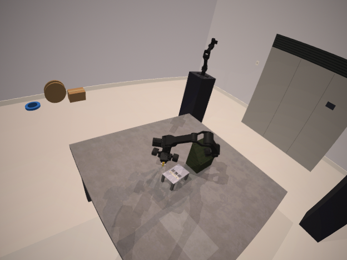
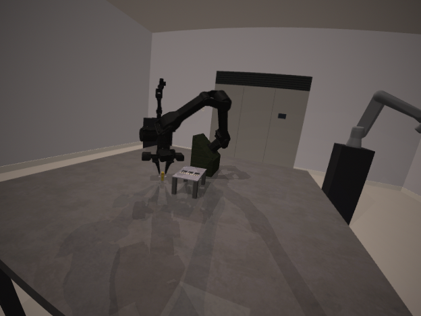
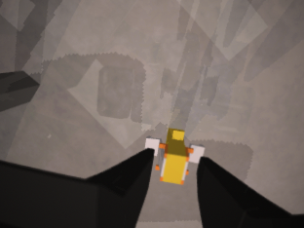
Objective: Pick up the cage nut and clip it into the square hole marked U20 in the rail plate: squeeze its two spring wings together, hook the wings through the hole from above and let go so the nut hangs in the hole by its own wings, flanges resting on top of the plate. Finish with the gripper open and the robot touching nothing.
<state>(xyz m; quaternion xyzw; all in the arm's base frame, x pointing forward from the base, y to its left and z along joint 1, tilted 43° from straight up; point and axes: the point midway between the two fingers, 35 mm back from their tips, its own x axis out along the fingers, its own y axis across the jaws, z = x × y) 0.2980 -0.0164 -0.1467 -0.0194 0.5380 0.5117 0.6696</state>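
The black arm (image 1: pixel 182 139) (image 2: pixel 190 108) arched across the middle of the frame from above, its wrist (image 1: pixel 165 148) (image 2: pixel 164 139) bent downward left of centre. The hand (image 1: pixel 163 163) (image 2: pixel 162 173) (image 3: pixel 175 160) pointed at the desk, its two fingers partly closed, a narrow gap between the tips.

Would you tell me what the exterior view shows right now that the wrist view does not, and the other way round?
Only the exterior view shows the rail plate on its legs, the green block and the grey arm on a dark pedestal.

Only the wrist view shows the cage nut's orange details and both white side pieces clearly.

Both show the gripper's fingers and the yellow cage nut.
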